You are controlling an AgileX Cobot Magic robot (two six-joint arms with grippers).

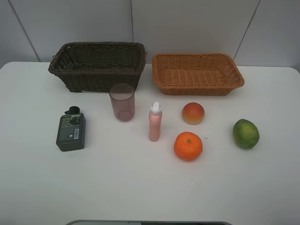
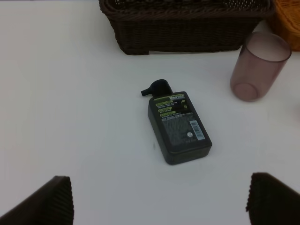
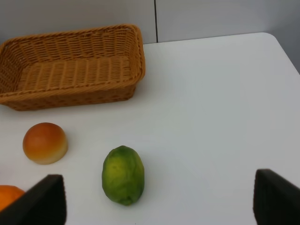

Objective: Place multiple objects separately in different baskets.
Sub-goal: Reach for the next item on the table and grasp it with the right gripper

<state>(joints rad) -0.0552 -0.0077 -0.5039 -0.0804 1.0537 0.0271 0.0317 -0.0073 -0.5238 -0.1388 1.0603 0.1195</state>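
Note:
The dark brown basket [image 1: 98, 65] and the light orange-tan basket [image 1: 197, 72] stand side by side at the back. In front lie the dark green flask [image 1: 71, 131], the pink cup [image 1: 122, 102], the pink bottle [image 1: 155, 122], the peach [image 1: 193, 113], the orange [image 1: 188, 146] and the green fruit [image 1: 246, 133]. Neither gripper shows in the high view. My left gripper [image 2: 159, 199] is open above the table, short of the flask [image 2: 178, 125]. My right gripper [image 3: 159, 199] is open, short of the green fruit [image 3: 123, 175].
The white table [image 1: 140, 187] has a wall behind the baskets. Both baskets look empty. A grey edge [image 1: 150, 222] shows at the bottom of the high view. The cup [image 2: 259, 66] stands right of the flask, near the dark basket [image 2: 187, 28].

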